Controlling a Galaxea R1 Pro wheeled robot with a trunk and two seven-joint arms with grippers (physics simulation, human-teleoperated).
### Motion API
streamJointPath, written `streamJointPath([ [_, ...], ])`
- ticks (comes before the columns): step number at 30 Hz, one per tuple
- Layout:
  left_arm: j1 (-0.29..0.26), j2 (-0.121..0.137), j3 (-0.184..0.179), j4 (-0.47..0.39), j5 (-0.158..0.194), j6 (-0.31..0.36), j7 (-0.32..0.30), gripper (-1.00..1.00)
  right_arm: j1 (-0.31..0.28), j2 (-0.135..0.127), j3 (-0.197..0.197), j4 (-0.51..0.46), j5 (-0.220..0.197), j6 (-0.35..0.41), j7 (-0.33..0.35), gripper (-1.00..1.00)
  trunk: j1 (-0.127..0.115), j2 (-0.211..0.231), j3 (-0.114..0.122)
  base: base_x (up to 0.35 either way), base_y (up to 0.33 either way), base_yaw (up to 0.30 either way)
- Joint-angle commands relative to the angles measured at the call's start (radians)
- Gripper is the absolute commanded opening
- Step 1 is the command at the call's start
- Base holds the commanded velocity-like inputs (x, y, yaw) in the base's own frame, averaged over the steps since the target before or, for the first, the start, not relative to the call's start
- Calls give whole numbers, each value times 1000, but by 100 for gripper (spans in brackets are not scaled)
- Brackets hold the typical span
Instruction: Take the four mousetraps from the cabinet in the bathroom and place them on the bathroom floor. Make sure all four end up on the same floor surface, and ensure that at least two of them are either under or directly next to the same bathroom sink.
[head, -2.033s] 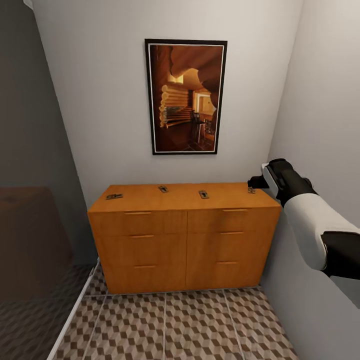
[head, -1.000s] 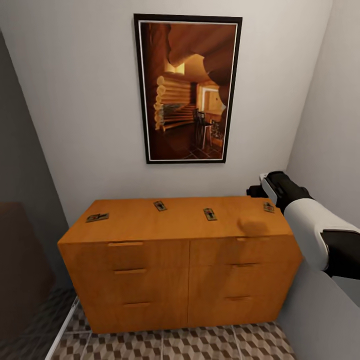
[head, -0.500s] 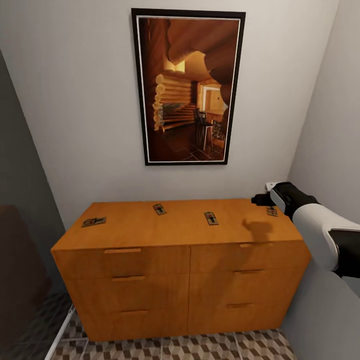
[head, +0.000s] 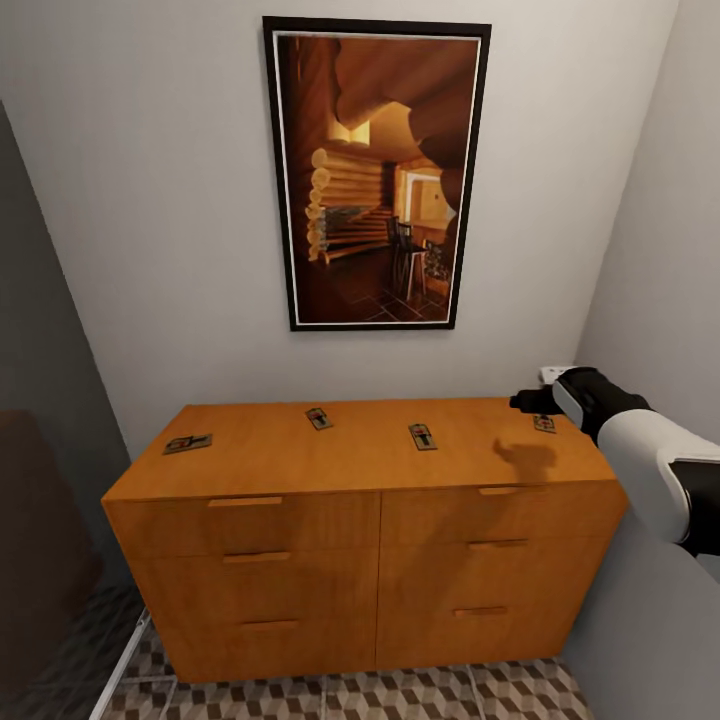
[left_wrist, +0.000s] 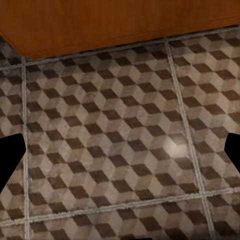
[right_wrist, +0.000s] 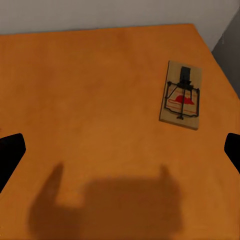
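The right claw (head: 528, 402), fingers spread wide and empty, hangs over the cabinet (head: 360, 520) top with the nearest mousetrap (right_wrist: 182, 95) toward two o'clock, evidently positioned to grab it.

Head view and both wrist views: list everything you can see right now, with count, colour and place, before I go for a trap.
mousetraps: four, tan boards with dark wire, lying apart in a row on the cabinet top: far left, left of centre, right of centre, far right beside the right gripper
cabinet: one, orange-brown, six drawers, against the back wall
picture: one, dark frame, brown interior scene, on the wall above the cabinet
bathroom floor: brown, beige and white cube tiles, in front of the cabinet
right gripper: black, over the cabinet's right end, fingers spread in the right wrist view
left gripper: dark fingertips wide apart, aimed at the floor
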Motion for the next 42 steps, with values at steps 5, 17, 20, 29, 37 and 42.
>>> streamJointPath([
  [5, -1, 1, -6, 1, -1, -3, 2, 100, 0, -16, 1, -2, 8, 3, 33, 100, 0, -1, -1, 0, 0, 0],
  [17, -1, -1, -6, 1, -1, -3, 2, 100, 1, -41, 1, -2, 7, -4, 50, 100, 0, -1, -1, 0, 0, 0],
  [20, -1, -1, -6, 1, -1, -3, 2, 100, 2, -51, 1, 0, 8, -10, 64, 100, 0, -1, -1, 0, 0, 0],
  [29, -1, -1, -6, 1, -1, -3, 2, 100, 3, -83, 1, 19, 8, -22, 106, 100, 0, -1, -1, 0, 0, 0],
  [37, -1, -1, -6, 1, -1, -3, 2, 100, 3, -97, 1, 26, 8, -31, 112, 100, 0, -1, -1, 0, 0, 0],
  [42, -1, -1, -6, 1, -1, -3, 2, 100, 3, -100, 1, 39, 8, -51, 114, 100, 0, -1, -1, 0, 0, 0],
])
